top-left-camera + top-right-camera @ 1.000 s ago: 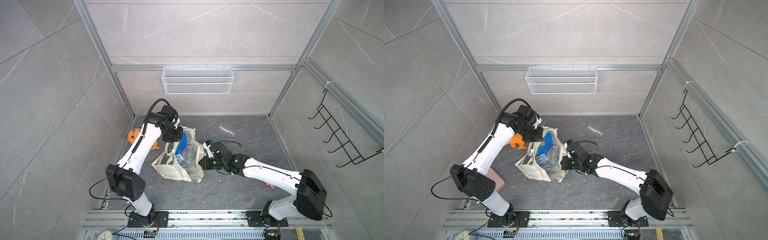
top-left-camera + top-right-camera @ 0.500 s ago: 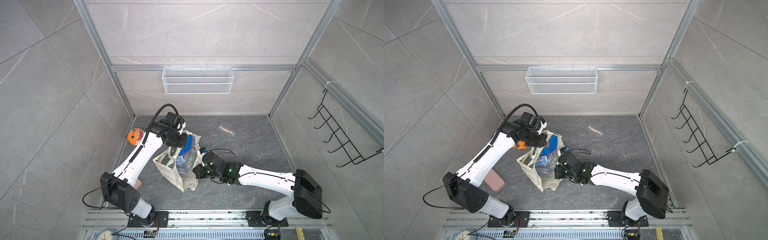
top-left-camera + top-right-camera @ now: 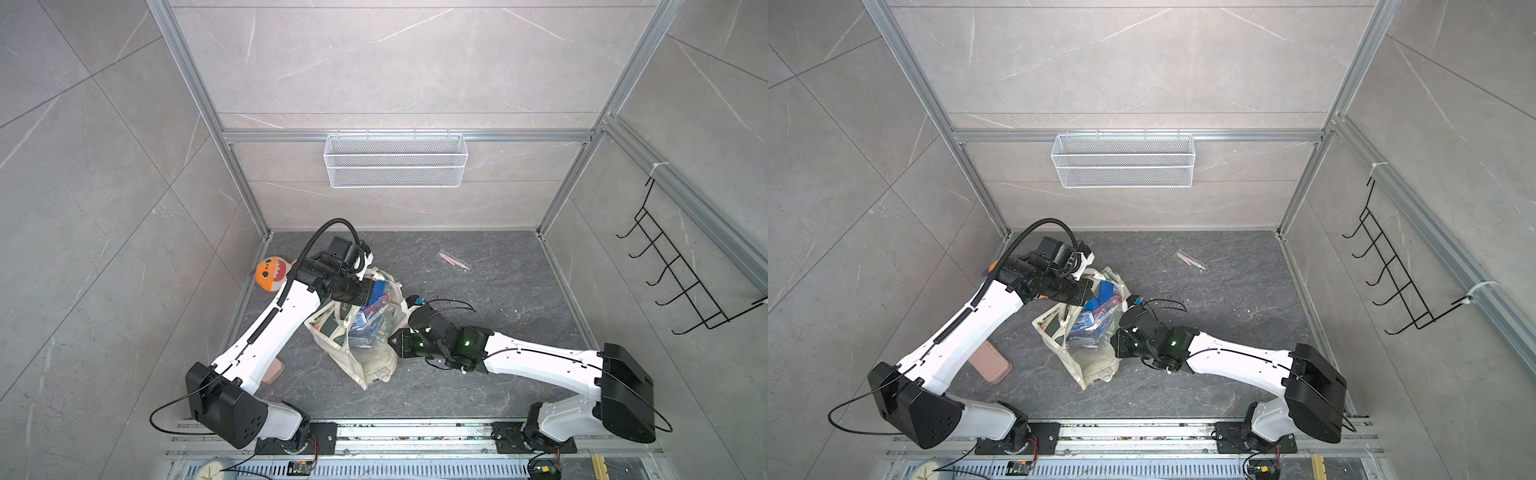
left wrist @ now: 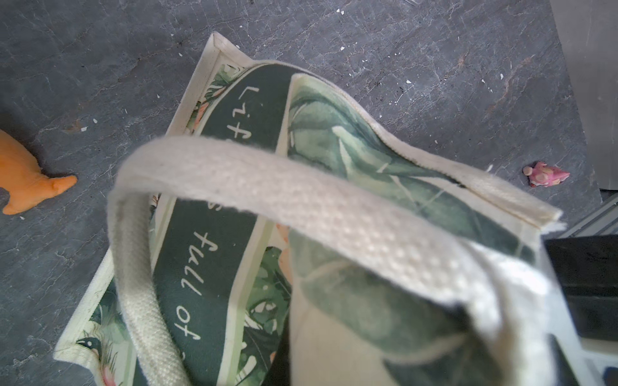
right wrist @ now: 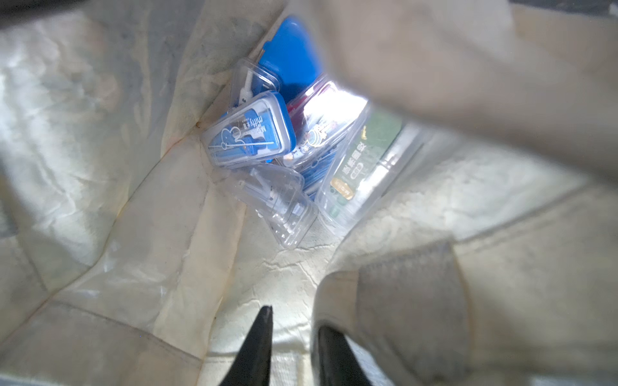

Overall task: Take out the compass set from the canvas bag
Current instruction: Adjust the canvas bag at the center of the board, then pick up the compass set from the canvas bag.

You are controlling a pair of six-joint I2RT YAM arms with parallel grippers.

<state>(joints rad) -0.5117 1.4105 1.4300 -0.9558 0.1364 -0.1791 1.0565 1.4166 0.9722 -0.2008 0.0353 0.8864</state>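
The canvas bag [image 3: 361, 357] sat on the dark floor [image 3: 478, 374], in the middle and a little to the left. The left gripper [image 3: 366, 266] was up at the far edge of the bag. It was shut tight. It looked like it had pinched the bag's rim to hold the mouth open, but the pinch itself was hidden. The right gripper [image 5: 296, 334] was at the right side of the mouth, pointing down into the bag. Its two jaws were a little way apart, and nothing was between them.

Deep in the bag lay a pile of small plastic boxes. One was blue and clear with a compass drawn on its lid, so I think it was the compass set [image 5: 249, 130]. It touched a clear box [image 5: 277, 204] and lay near a green-label box [image 5: 364, 157].

The step in hand was the reach into the bag, and the set was not out yet. Next, the right gripper would need to go deeper, open wider than the box, and close on that box alone. Then it could lift out without catching the cloth.
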